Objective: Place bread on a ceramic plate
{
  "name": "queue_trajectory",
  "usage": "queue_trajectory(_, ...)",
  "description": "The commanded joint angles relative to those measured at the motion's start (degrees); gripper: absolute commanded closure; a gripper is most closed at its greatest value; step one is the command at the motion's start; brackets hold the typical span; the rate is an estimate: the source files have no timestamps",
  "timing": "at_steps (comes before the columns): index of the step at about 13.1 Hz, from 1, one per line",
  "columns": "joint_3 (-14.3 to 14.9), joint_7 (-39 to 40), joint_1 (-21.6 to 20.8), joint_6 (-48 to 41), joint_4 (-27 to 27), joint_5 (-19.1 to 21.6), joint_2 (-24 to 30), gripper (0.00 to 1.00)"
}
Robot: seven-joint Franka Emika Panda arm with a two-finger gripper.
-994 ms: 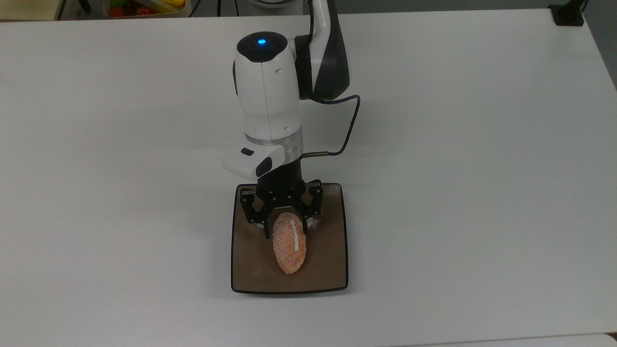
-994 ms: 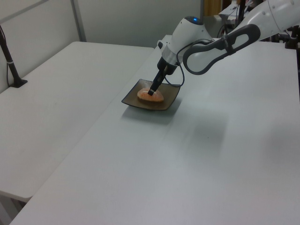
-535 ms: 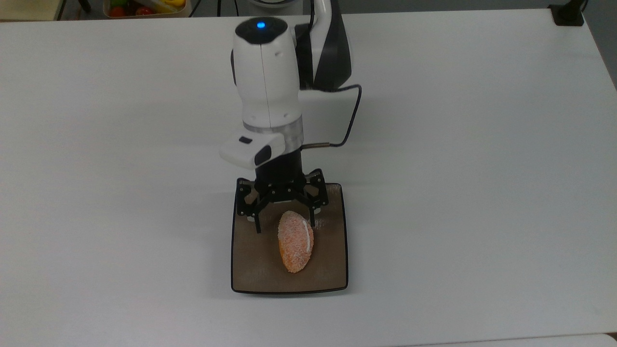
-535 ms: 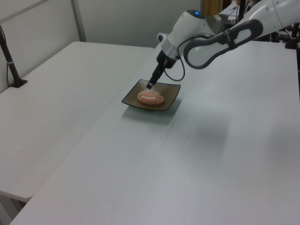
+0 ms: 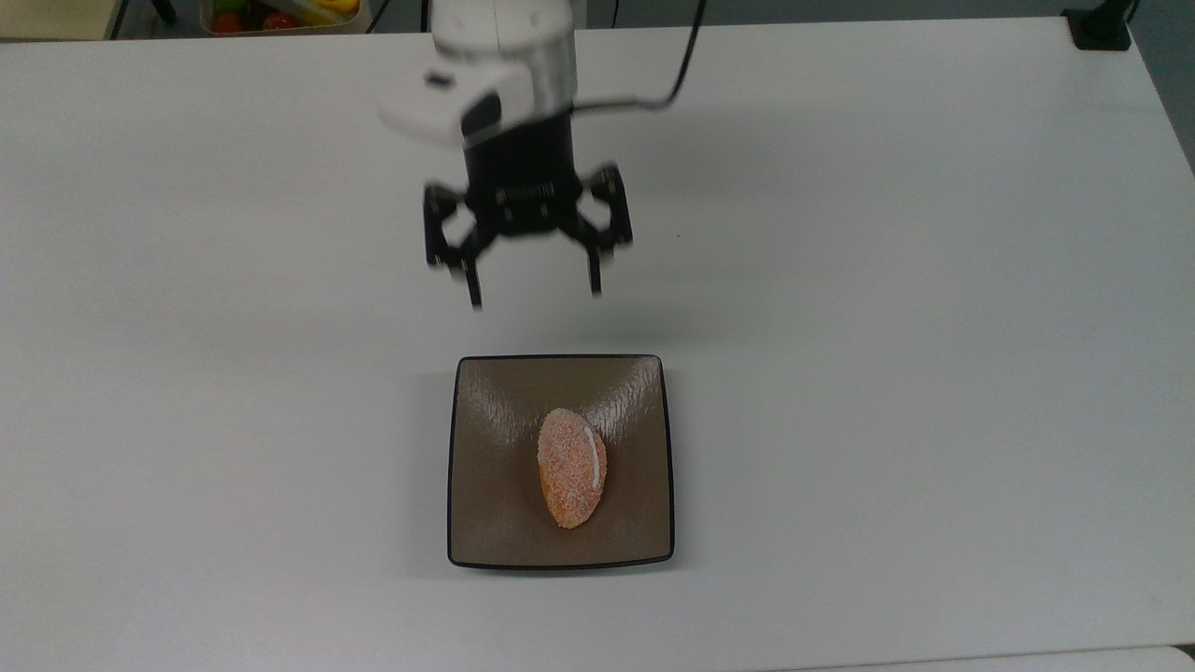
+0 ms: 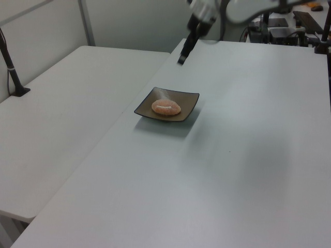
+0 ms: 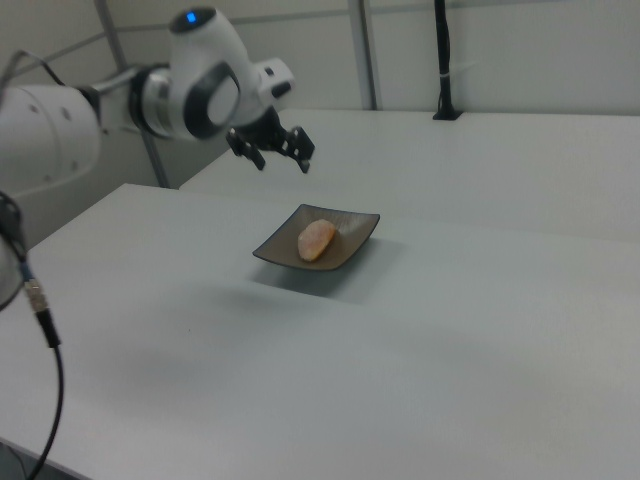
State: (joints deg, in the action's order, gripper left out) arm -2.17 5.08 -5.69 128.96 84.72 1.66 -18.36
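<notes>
With the claw (image 5: 534, 297) spread empty well clear above, the bread (image 5: 571, 467) resting on the plate (image 5: 485, 523) seems safe unless jolted.

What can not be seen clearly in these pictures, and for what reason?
- The underside of the bread is hidden where it lies on the ceramic plate.
- The arm above the open tool is cut off by the upper edge of the top view.
- The tool is smeared by motion in the top view; the fingertip shapes cannot be made out.
- The container at the top view's upper edge is cut off; its colourful contents cannot be identified.
</notes>
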Motion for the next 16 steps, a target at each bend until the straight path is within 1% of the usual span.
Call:
queue_trajectory(1,0.50,-0.95,1.99,-20.95,4.75,0.53,15.95,0.00)
queue_trajectory(4,0.76,-1.30,2.26,-35.22,4.75,2.55,21.33,0.00)
queue_trajectory(6,0.76,-3.23,2.18,-41.04,5.01,4.40,23.80,0.00)
queue_trajectory(7,0.76,-4.28,1.92,-44.02,6.41,4.40,25.73,0.00)
queue_trajectory(9,0.67,-4.38,1.48,-44.50,9.22,4.58,27.50,0.00)
queue_trajectory(10,0.50,-4.38,1.39,-44.32,9.76,4.58,27.50,0.00)
queue_trajectory(12,0.50,-4.12,1.30,-43.79,9.94,4.58,26.11,0.00)
queue_trajectory(13,0.50,-4.20,0.60,-43.09,9.94,4.58,25.40,0.00)
queue_trajectory(15,0.50,-4.47,-0.19,-39.06,11.16,4.58,24.87,0.00)
queue_trajectory(16,0.50,-5.77,-0.28,-34.78,12.56,4.58,24.78,0.00)
